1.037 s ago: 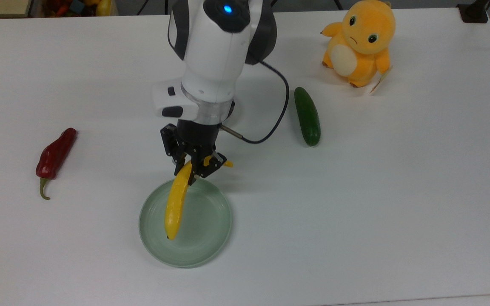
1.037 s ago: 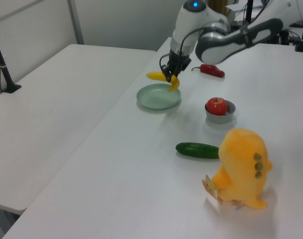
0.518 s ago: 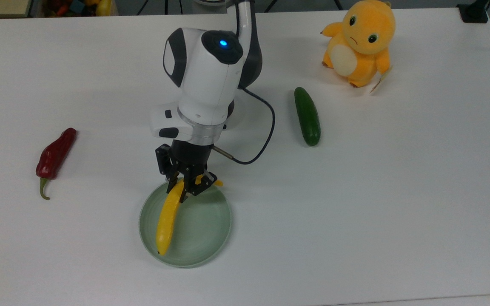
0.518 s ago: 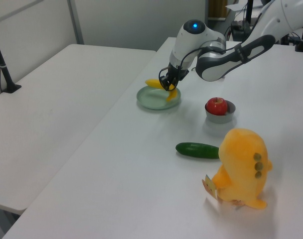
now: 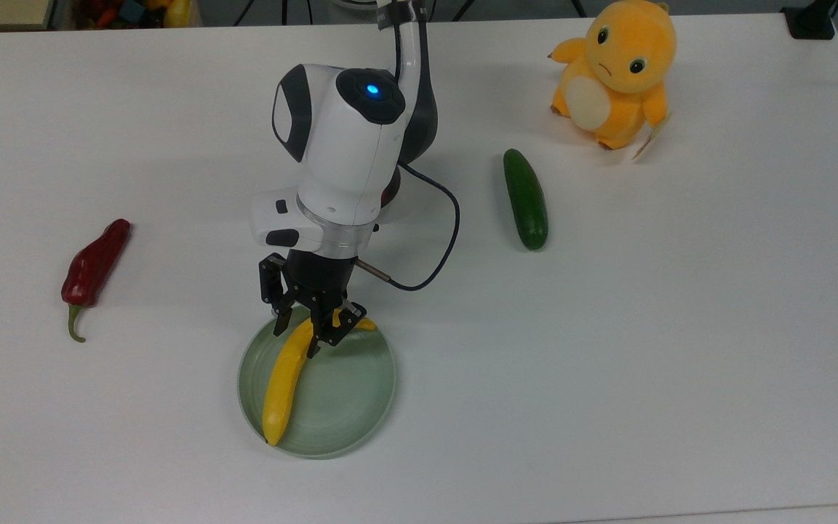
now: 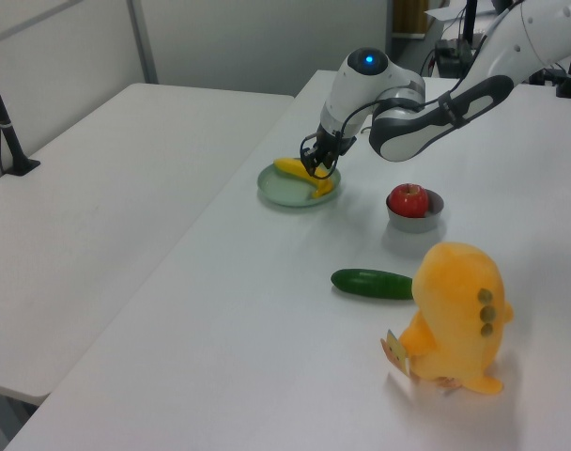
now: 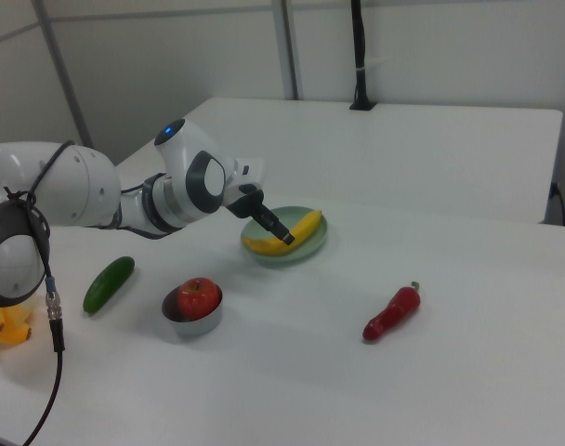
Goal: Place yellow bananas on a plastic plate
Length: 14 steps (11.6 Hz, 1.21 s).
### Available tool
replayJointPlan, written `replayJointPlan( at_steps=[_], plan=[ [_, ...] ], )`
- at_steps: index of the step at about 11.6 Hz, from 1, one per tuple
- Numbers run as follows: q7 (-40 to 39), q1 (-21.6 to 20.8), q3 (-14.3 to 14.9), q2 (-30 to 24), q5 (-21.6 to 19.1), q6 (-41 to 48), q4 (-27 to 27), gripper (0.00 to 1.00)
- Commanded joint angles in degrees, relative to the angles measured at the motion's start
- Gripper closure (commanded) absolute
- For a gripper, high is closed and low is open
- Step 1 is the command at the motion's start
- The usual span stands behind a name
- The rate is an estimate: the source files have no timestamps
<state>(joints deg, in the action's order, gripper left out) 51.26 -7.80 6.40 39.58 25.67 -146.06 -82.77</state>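
Observation:
The yellow banana lies on the pale green plate, its stem end at the far rim and its dark tip at the near left rim in the top view. My gripper stands low over the stem end, open, one finger on each side of the fruit. In the left view the banana rests across the plate under the gripper. From the right view, the banana spans the plate with the gripper at its middle.
A dark green cucumber lies to the top view's right of the arm, and an orange plush toy sits at the far right. A red pepper lies on the left. A grey bowl holding a red apple stands near the plate.
The gripper came down and toward the top view's bottom with the banana, laid it flat on the plate, and its fingers spread apart.

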Motion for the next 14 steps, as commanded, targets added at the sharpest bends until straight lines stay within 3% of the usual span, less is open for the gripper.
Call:
replayJointPlan(
  at_steps=[1,4,7,11,14],
  plan=[
    [1.5,-0.7,0.5,-0.7,1.4,-1.2,-0.6,0.0],
    [1.3,-0.5,0.5,-6.4,0.5,1.2,-2.1,0.0],
    [1.1,-0.6,0.2,-13.7,-1.4,12.0,-3.3,0.0],
    [-4.7,-0.5,0.2,-21.9,-11.0,25.5,-3.8,0.0],
    [-12.5,-0.6,0.2,-29.2,-19.8,41.9,-4.5,0.0]
  ],
)
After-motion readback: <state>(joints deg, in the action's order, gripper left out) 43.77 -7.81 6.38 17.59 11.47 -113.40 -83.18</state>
